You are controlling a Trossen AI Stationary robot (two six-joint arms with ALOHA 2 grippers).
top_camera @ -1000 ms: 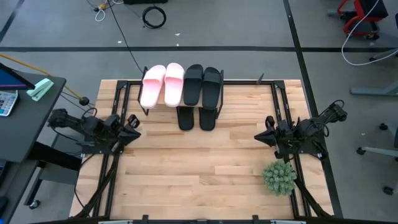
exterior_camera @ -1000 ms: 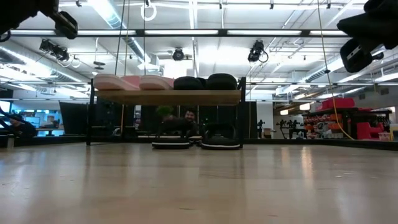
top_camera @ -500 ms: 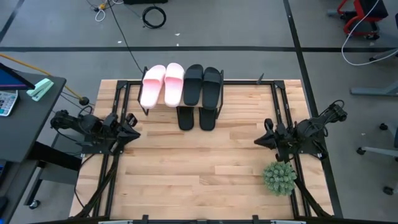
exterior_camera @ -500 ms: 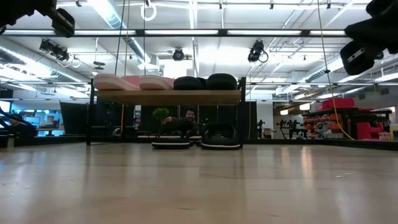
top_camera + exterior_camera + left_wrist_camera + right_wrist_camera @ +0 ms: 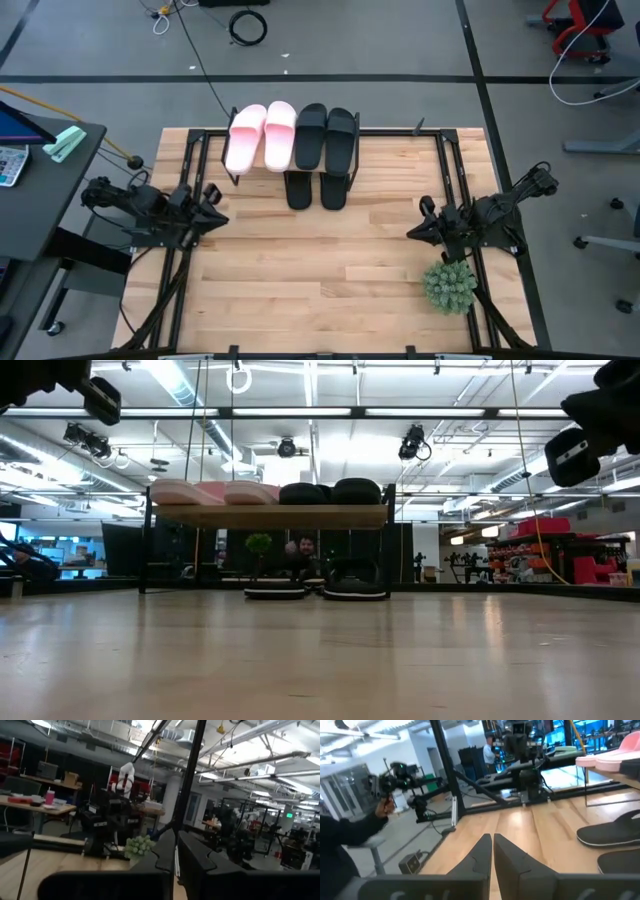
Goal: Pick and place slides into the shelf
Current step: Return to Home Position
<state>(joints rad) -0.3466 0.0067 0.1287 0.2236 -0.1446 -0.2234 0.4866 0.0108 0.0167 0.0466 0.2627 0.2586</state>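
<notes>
The shelf stands at the table's far edge. Two pale pink slides and two black slides lie side by side, soles down, on its top board. Two thin black flip-flops lie under that board, and their ends stick out toward the near side. My left gripper hovers shut at the table's left side, and its fingers meet in its wrist view. My right gripper hovers shut at the right side, pointing across the table. Neither holds anything.
A small green potted plant stands near the table's right near corner, just beside my right arm. Bare wooden tabletop stretches between the arms. A person holding a device shows beyond the table in the right wrist view.
My right gripper has drifted a little toward the table's near edge, staying shut. The slides and the shelf have kept still.
</notes>
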